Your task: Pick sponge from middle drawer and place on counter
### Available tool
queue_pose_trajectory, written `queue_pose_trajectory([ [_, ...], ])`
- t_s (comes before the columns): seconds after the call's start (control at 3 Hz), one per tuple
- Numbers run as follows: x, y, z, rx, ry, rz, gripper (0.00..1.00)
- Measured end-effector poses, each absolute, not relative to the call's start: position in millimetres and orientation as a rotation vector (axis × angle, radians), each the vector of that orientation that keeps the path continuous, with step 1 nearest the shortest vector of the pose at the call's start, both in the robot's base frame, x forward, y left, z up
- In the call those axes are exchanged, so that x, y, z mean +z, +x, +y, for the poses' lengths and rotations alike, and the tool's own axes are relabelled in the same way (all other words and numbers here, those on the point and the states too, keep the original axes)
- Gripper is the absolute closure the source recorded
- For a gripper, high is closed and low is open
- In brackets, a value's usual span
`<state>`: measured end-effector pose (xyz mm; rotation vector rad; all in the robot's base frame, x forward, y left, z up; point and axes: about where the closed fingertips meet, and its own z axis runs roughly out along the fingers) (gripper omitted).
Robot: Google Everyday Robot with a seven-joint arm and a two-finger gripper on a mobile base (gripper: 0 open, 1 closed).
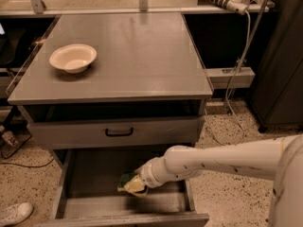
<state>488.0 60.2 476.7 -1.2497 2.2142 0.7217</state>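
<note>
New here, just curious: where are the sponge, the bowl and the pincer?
sponge [127, 186], camera view, its yellow foam.
bowl [73, 58], camera view, its inner hollow.
pincer [141, 182], camera view, its tip, inside the middle drawer [94, 178].

One grey counter [142, 56]. One cream bowl [73, 58] on the counter's left side. Two drawers below the counter: one shallow drawer [66, 134] with one black handle [119, 132], and under it one open middle drawer [90, 174]. One sponge [127, 182] and one gripper [136, 185], both below the counter's front edge. One white robot arm [213, 161]. One white shoe [14, 213] below the counter's left corner.
</note>
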Motion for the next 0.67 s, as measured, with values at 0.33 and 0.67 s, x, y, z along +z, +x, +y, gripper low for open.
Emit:
queue_pose_trajectory([
  [0.33,522,485,35,0.677,-1.219,2.271,1.00],
  [0.67,585,481,18,0.601,-1.218,2.270,1.00],
])
